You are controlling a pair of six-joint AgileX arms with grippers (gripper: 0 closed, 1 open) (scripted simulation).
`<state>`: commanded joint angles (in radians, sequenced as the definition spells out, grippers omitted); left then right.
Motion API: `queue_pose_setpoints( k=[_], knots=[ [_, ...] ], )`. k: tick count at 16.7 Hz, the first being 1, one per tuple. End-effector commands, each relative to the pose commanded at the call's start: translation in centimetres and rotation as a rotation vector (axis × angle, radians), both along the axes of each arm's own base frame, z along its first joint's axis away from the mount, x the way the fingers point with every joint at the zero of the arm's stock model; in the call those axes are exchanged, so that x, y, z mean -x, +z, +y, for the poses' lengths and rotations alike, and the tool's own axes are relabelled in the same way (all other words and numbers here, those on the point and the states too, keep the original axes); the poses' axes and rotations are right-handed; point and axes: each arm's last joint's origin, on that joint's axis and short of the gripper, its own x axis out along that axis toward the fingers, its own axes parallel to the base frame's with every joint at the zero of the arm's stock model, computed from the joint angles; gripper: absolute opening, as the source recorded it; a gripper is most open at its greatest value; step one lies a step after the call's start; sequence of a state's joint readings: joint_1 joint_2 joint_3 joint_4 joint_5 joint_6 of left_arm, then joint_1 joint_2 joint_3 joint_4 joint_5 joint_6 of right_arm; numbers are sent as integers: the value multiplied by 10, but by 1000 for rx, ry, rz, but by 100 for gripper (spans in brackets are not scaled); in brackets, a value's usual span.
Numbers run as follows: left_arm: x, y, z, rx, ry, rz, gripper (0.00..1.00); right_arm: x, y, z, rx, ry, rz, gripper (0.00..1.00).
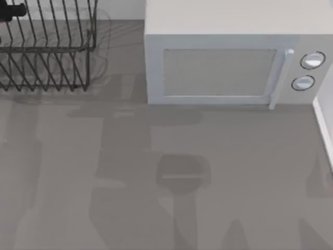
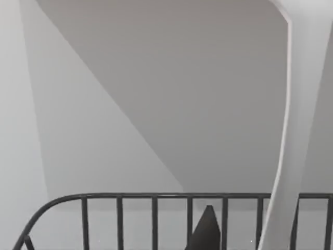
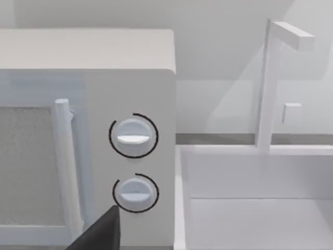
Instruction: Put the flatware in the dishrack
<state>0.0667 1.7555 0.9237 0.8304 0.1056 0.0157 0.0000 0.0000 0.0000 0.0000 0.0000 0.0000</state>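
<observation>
the black thin-wire dishrack (image 1: 47,47) with slanted upright prongs stands at the table's far left corner, beside the grey box-shaped microwave (image 1: 229,57), apart from it. a dark piece of the left arm (image 1: 11,10) reaches over the rack's far left edge. in the left wrist view a white plate, seen nearly edge-on, runs down past the rack's curved top rail (image 2: 156,197), with a dark fingertip (image 2: 205,232) beside it; whether the left pincer clamps it, i cannot tell. the right wrist view faces the microwave's two round dials (image 3: 133,136) and a white sink (image 3: 260,208) — one dark fingertip (image 3: 101,234) shows, grip state unclear.

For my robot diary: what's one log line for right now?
left gripper: over dishrack | plate: at rack's rim | right gripper: near microwave
</observation>
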Motion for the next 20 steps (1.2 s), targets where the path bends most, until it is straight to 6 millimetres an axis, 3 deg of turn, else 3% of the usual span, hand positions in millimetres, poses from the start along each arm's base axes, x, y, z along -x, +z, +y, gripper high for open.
queue_pose_setpoints(
  k=[3,16,20],
  knots=[
    [0,0,0,0,0,0,0,0,0,0,0,0,0,100],
    [0,0,0,0,0,0,98,0,0,0,0,0,0,100],
    [0,0,0,0,0,0,100,0,0,0,0,0,0,100]
  ],
)
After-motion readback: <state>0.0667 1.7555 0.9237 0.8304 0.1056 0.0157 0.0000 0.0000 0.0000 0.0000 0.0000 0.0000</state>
